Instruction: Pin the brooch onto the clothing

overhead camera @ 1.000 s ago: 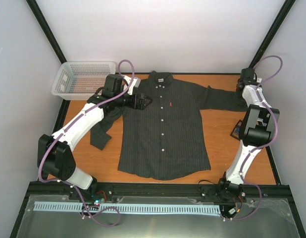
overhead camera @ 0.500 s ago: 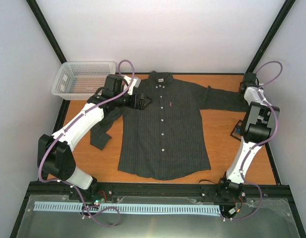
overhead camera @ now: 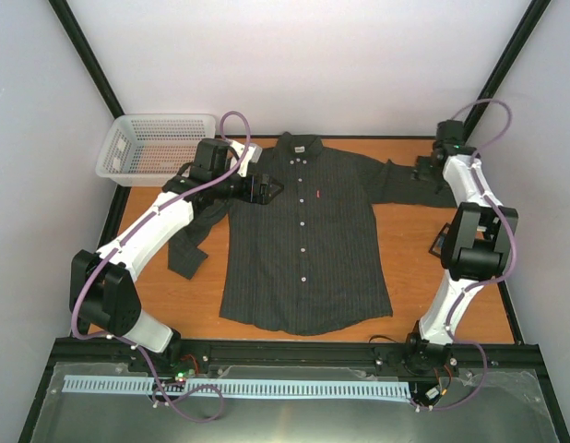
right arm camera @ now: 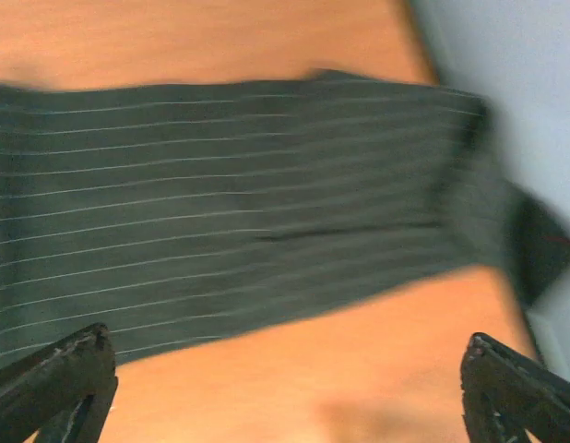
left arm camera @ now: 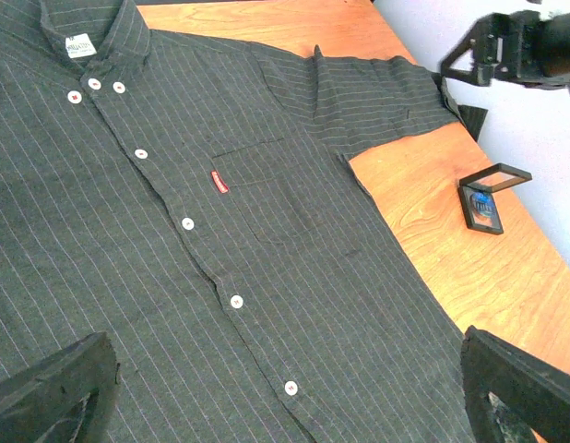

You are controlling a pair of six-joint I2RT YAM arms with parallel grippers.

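While the shirt [overhead camera: 303, 249] lies flat mid-frame, the left gripper [overhead camera: 264, 189] hovers above its upper-left shoulder, fingers apart; the right gripper [overhead camera: 429, 170], also spread, is over the upper-right sleeve [overhead camera: 400, 181].

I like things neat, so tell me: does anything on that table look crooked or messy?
The shirt lies flat, but its sleeves don't match: one sleeve stretches straight out under the right claw, while the other sleeve is folded down and bunched along the shirt's side. Nothing looks spilled or damaged.
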